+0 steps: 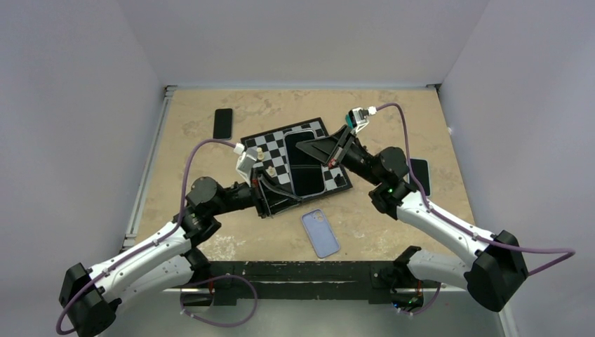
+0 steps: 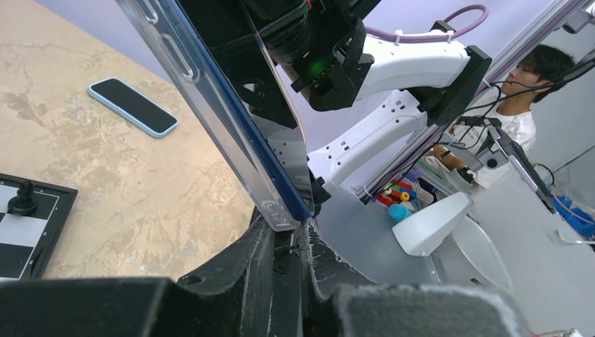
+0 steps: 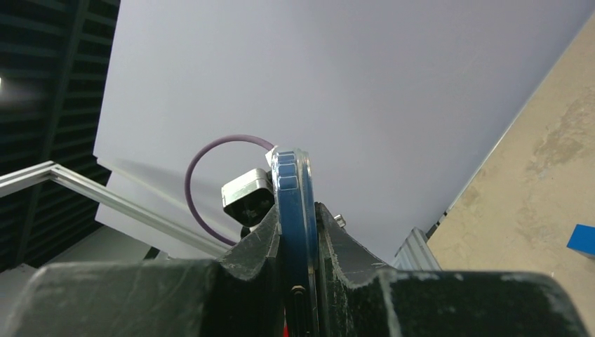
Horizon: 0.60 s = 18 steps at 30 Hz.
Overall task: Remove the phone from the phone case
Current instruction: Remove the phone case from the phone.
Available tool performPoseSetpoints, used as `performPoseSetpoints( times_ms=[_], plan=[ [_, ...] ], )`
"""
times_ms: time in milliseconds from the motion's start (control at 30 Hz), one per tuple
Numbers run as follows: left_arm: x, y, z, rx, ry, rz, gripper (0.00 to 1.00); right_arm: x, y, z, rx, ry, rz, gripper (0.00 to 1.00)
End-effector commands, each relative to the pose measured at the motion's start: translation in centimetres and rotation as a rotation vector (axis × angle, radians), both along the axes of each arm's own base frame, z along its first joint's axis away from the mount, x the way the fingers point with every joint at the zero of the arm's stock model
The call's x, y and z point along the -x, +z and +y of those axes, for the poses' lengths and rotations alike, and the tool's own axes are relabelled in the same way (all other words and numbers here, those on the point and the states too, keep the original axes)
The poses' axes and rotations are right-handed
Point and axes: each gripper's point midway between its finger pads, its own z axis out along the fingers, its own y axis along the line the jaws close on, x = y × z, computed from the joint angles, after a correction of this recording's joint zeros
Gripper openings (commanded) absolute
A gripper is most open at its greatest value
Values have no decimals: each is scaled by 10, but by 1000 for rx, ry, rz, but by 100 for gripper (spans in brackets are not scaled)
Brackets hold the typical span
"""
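A dark blue phone in a clear case (image 1: 306, 167) is held tilted above the chessboard (image 1: 274, 146) between both grippers. My left gripper (image 1: 269, 187) is shut on its near-left corner; in the left wrist view the clear case edge (image 2: 210, 105) rises from the shut jaws (image 2: 291, 230). My right gripper (image 1: 321, 150) is shut on the phone's far-right edge; in the right wrist view the blue edge with its clear rim (image 3: 291, 196) stands between the fingers (image 3: 298, 221).
A lavender case (image 1: 321, 233) lies on the table near the front. A black phone (image 1: 222, 123) lies at the back left. Another phone (image 1: 420, 175) in a light blue case lies at the right, also in the left wrist view (image 2: 132, 105). A chess piece (image 2: 23, 199) stands on the board.
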Motion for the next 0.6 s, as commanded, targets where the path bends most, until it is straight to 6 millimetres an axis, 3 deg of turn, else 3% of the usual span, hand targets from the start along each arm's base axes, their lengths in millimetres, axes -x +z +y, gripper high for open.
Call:
performPoseSetpoints(
  times_ms=[0,67,233,333,567],
  plan=[
    [-26,12,5,5,149,-40,20,18,48,-13,-155,41,-56,0],
    [-31,13,5,7,168,-20,30,19,47,-15,-151,34,-57,0],
    [-51,6,8,-13,273,102,32,25,44,-14,-157,50,-55,0],
    [-60,2,11,-10,324,152,29,31,41,-16,-178,74,-51,0],
    [-94,-17,22,-45,470,239,14,60,60,-20,-281,194,-63,0]
  ],
)
